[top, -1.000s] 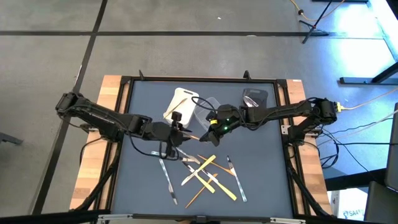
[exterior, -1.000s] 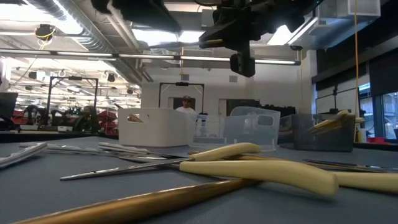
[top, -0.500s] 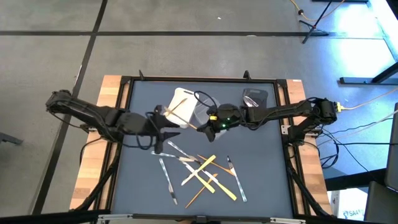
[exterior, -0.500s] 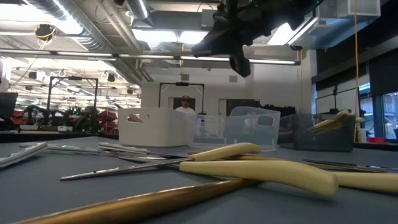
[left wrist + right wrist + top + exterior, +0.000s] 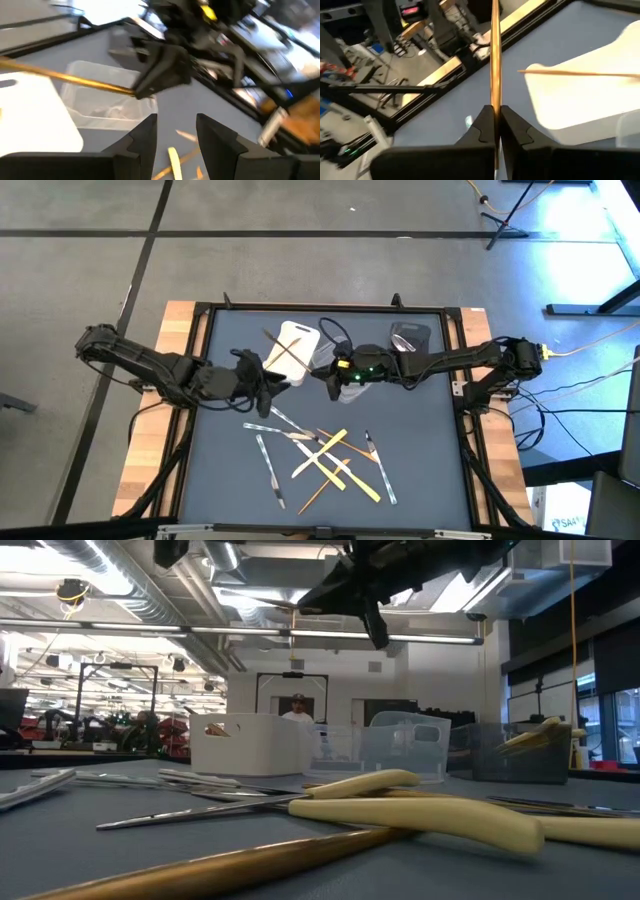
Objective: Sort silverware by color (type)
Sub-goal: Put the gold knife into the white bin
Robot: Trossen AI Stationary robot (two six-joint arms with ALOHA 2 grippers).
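Carrying: right end effector (image 5: 322,373) clenched on a tan wooden utensil (image 5: 284,352), its long shaft now lying across the white tub (image 5: 296,340) at 12 o'clock of the table (image 5: 420,480).
Change: a second ago the right end effector sat nearer centre; it has swung toward the tub.
Left end effector (image 5: 272,385): part open, empty, hovering just left of centre.
Meaning: handover to the left end effector looks imminent.
Remaining silverware pile (image 5: 325,460): 6 o'clock, unsorted.

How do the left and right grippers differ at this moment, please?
The right gripper is shut on a tan wooden utensil, carried above the white tub. The left gripper is open and empty, beside that tub. Both hang above the table, clear of the loose cutlery.
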